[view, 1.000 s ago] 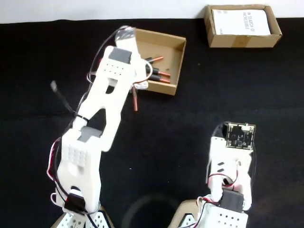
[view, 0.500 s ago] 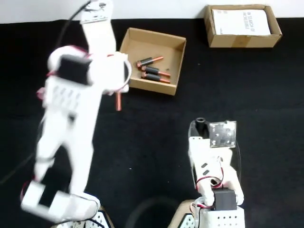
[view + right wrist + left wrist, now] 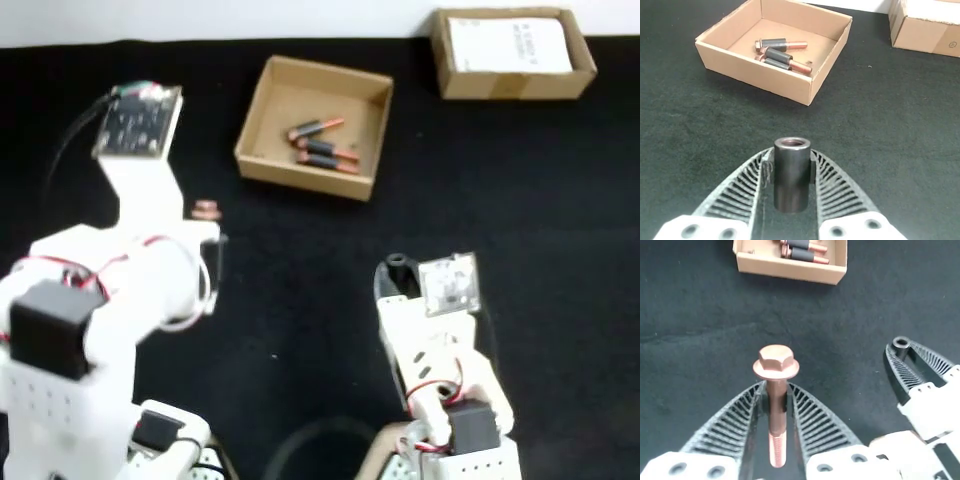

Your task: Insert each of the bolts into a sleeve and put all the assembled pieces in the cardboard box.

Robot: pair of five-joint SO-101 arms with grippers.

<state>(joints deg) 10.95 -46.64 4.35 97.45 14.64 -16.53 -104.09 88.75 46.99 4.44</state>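
Left gripper (image 3: 776, 386) clamps a bolt (image 3: 775, 363), head past the fingertips. Right gripper (image 3: 791, 154) clamps a sleeve (image 3: 791, 182), arm folded back.

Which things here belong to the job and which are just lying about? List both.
Job: bolt in the left hand; sleeve in the right hand; cardboard box holding three assembled pieces.
Lying about: second box farther back, with a white sheet inside it.
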